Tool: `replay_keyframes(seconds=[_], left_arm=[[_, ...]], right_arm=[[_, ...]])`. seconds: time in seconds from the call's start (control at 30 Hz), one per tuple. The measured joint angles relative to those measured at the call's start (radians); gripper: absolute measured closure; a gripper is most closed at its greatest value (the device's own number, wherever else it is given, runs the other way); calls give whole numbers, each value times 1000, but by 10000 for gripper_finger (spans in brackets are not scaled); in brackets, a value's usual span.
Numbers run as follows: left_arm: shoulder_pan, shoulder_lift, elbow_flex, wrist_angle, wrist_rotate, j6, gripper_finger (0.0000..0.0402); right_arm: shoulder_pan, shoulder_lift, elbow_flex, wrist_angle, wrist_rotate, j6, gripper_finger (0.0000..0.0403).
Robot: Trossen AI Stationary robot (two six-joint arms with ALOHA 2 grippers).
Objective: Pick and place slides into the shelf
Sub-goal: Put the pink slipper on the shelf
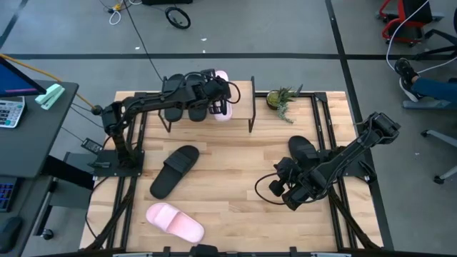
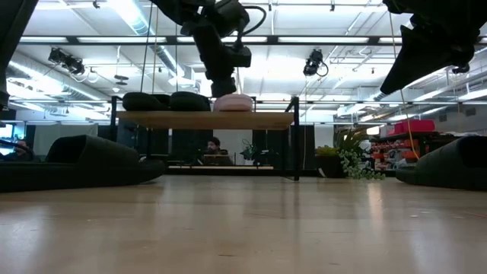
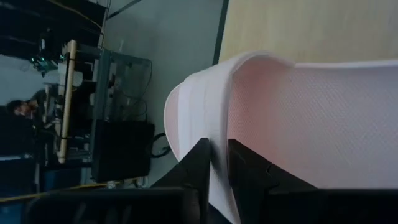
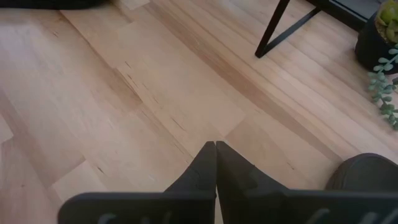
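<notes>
One pink slide (image 1: 222, 106) sat on the shelf (image 1: 241, 100) beside two black slides (image 1: 176, 86), its long axis running front to back across the board. You had the left gripper (image 1: 216, 91) directly over it, fingers (image 3: 200, 163) pinched onto its strap edge, so your next move looked like a tighter grip and a straight lift. Your right gripper (image 1: 285, 187) waited with fingers pressed together, nearest the black slide (image 1: 303, 148) just beyond it; another black slide (image 1: 174, 170) and pink slide (image 1: 175, 220) lay on the table (image 1: 235, 207).
</notes>
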State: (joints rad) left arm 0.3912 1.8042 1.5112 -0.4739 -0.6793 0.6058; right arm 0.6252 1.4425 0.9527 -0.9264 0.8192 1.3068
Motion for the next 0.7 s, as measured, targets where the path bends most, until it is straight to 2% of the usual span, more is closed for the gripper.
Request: replay_keyframes(seconds=[0.2, 0.5, 0.57, 0.7], left_arm=[[-21, 0, 0, -27, -52, 8, 312], [-148, 0, 0, -26, -354, 2, 281], [-193, 0, 0, -26, -397, -49, 275], [-314, -3, 0, -95, -405, -204, 269]], right_arm=[[0, 0, 0, 0, 0, 0, 398], [0, 0, 0, 0, 0, 0, 398], [0, 0, 0, 0, 0, 0, 398], [0, 0, 0, 0, 0, 0, 398]])
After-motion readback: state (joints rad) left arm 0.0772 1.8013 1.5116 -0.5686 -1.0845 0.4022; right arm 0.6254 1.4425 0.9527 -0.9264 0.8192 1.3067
